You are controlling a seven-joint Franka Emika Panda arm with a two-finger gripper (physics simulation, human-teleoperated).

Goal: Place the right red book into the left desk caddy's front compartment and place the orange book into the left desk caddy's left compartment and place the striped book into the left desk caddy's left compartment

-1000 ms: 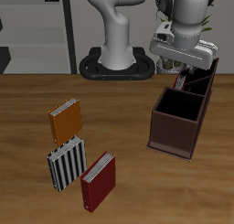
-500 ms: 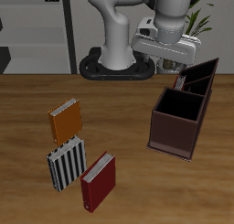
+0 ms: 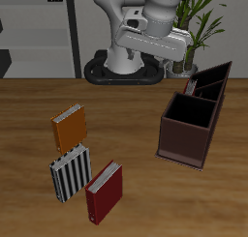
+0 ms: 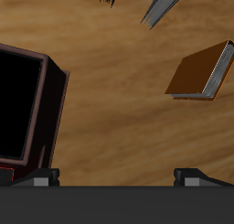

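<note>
Wooden table (image 3: 126,120) holds orange book (image 3: 69,128); gripper (image 4: 117,176) jaws wide, empty.

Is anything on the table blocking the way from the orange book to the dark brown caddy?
Nothing visible does. Only bare table lies between the orange book and the left desk caddy.

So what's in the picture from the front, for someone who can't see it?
A robot arm with its pincer raised above a wooden table, between three books and a dark brown desk caddy. A red book lies in the caddy; an orange book, striped book and another red book lie on the table.
</note>
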